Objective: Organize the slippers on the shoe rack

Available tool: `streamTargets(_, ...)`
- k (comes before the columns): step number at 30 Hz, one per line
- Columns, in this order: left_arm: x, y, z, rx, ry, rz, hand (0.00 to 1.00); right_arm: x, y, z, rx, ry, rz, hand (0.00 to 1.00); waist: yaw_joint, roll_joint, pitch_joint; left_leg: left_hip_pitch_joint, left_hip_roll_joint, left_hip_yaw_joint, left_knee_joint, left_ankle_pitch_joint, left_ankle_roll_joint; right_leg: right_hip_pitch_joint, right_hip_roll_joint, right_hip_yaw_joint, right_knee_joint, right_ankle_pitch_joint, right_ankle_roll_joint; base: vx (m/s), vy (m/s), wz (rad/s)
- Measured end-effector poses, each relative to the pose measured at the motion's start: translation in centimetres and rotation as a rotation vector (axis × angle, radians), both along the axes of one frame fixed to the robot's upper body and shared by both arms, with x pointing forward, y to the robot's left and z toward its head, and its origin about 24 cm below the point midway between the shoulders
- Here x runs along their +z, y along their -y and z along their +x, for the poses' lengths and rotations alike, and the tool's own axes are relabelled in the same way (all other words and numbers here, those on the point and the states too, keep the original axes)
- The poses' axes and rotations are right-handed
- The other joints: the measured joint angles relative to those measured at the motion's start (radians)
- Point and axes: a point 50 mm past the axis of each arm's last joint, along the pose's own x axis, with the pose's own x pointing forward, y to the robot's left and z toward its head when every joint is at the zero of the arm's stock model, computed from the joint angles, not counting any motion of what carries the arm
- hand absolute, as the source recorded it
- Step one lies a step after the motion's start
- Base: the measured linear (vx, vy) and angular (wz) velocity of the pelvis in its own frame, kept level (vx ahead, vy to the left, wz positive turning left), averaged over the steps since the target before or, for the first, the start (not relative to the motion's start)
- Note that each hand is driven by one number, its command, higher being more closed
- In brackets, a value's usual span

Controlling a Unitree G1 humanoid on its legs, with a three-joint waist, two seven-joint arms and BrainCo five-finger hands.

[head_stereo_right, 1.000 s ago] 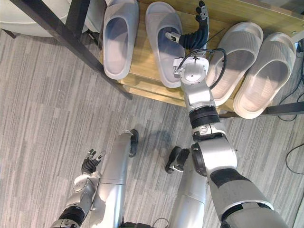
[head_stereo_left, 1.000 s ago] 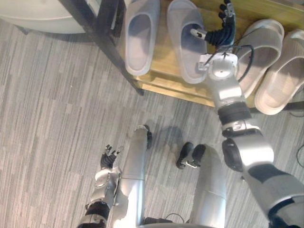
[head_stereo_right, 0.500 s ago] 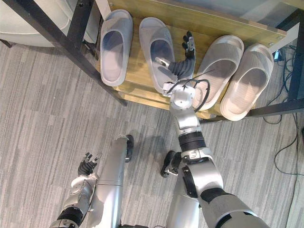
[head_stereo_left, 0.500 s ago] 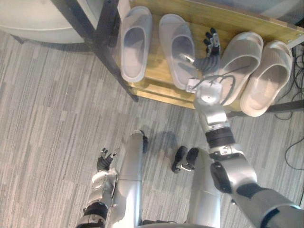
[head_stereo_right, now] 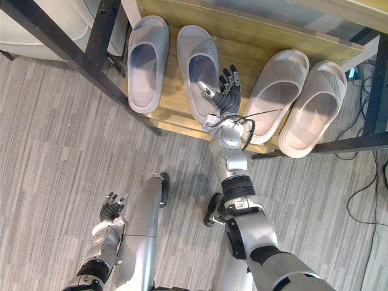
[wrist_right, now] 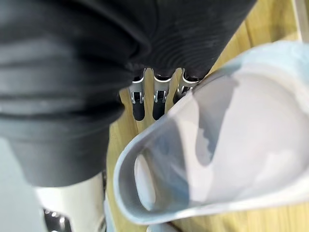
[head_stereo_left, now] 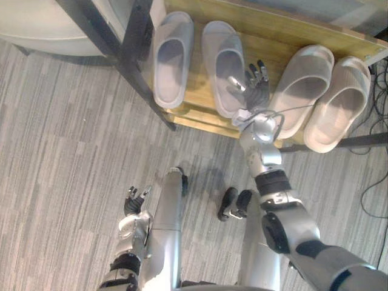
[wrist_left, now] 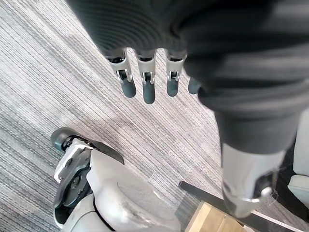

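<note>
Two pale blue slippers (head_stereo_left: 173,57) (head_stereo_left: 224,63) lie side by side on the wooden shelf (head_stereo_left: 267,42) of the shoe rack. Two beige slippers (head_stereo_left: 301,88) (head_stereo_left: 337,103) lie to their right, toes pointing in. My right hand (head_stereo_left: 256,88) hovers open over the shelf's front part, between the second blue slipper and the first beige one. Its fingers (wrist_right: 154,101) are straight and hold nothing. The blue slipper (wrist_right: 217,145) lies right beside them. My left hand (head_stereo_left: 134,203) hangs low over the floor, its fingers (wrist_left: 147,87) relaxed and empty.
A black metal post (head_stereo_left: 121,54) of the rack slants down at the shelf's left. A white rounded object (head_stereo_left: 42,30) sits at the far upper left. Cables (head_stereo_right: 370,182) trail on the grey striped floor at the right.
The camera has pulled back, so the whole shelf shows. My right hand has drawn back from deep over the shelf toward its front edge. The slippers and left hand have stayed put.
</note>
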Motion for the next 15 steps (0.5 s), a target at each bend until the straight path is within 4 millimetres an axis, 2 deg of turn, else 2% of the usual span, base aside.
streamTargets(5, 0.2, 0.1, 0.5, -0.001, 0.001, -0.005, 0.00, -0.4, -2.4, -0.3, 0.093, -0.016, 0.099, 0.00, 0.004, 0.000, 0.000, 0.000, 0.001, -0.003, 0.001, 0.001, -0.002, 0.003, 0.002, -0.005, 0.000, 0.000, 0.000, 0.00, 0.000, 0.00)
streamTargets(15, 0.5, 0.3, 1.0, 0.030, 0.004, -0.013, 0.00, -0.5, -3.0, -0.2, 0.117, -0.036, 0.182, 0.00, 0.006, 0.004, -0.002, 0.000, 0.002, -0.025, 0.001, 0.001, -0.010, 0.014, 0.006, -0.023, -0.004, 0.002, -0.012, 0.00, 0.000, 0.00)
